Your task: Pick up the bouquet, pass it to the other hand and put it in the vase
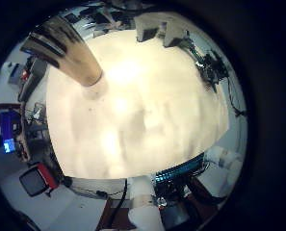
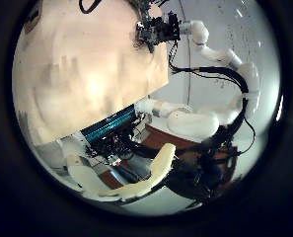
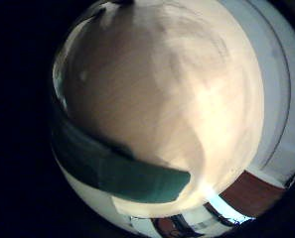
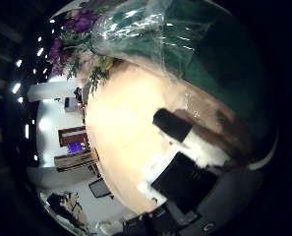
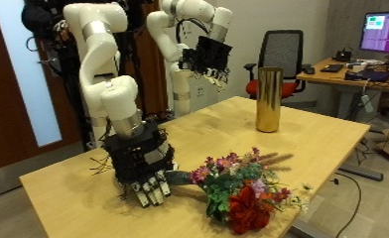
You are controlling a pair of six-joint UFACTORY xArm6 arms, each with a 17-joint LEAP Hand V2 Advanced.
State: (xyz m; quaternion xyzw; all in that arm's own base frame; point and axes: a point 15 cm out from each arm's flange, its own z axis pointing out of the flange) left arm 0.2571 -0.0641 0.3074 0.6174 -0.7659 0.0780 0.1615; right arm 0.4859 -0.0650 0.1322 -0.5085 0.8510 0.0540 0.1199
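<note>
In the outside view the bouquet (image 5: pixel 241 185), red, pink and purple flowers with green leaves, lies on the wooden table (image 5: pixel 102 203) with its stem end toward my right hand (image 5: pixel 142 167). That hand rests low at the stem end, fingers reaching down to the tabletop, not visibly closed round the stems. The right thumb side palm view has the clear-wrapped bouquet (image 4: pixel 136 39) close to the palm. A tall gold vase (image 5: pixel 269 99) stands upright toward the table's far side. My left hand (image 5: pixel 207 55) hangs high above the table with relaxed fingers, holding nothing. From above it the vase (image 1: pixel 70 53) shows.
An office chair (image 5: pixel 285 52) stands behind the vase. A desk with a monitor (image 5: pixel 384 32) lies beyond the table. The bouquet's flower heads reach close to the table's near edge (image 5: pixel 301 213).
</note>
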